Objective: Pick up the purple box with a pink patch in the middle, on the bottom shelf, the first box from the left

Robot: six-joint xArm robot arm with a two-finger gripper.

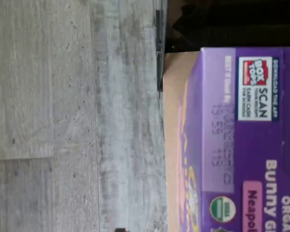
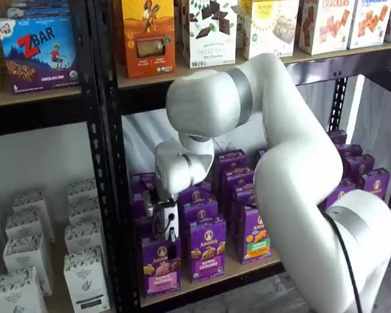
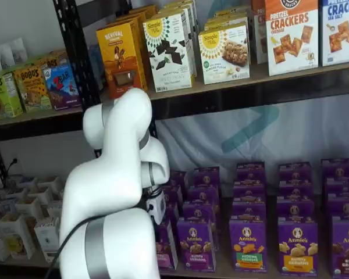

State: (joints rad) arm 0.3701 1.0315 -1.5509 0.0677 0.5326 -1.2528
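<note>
The purple box (image 2: pixel 160 266) stands upright at the left front of the bottom shelf (image 2: pixel 242 269), with a pink band across its lower front. My gripper (image 2: pixel 165 238) hangs low beside it, its white body tilted toward the shelf. The fingers are mostly hidden against the carton, and nothing is lifted in them. The wrist view shows the box (image 1: pixel 241 145) close up, top panel and front face, resting on the wooden board (image 1: pixel 173 96). In a shelf view the arm covers most of the box (image 3: pixel 164 249).
More purple Annie's cartons (image 2: pixel 206 248) fill rows to the right and behind. A black rack post (image 2: pixel 111 195) stands just left of the box. White cartons (image 2: pixel 85 277) sit on the neighbouring rack. Orange and white boxes (image 2: pixel 148 29) line the upper shelf. Grey floor (image 1: pixel 63 121) lies below.
</note>
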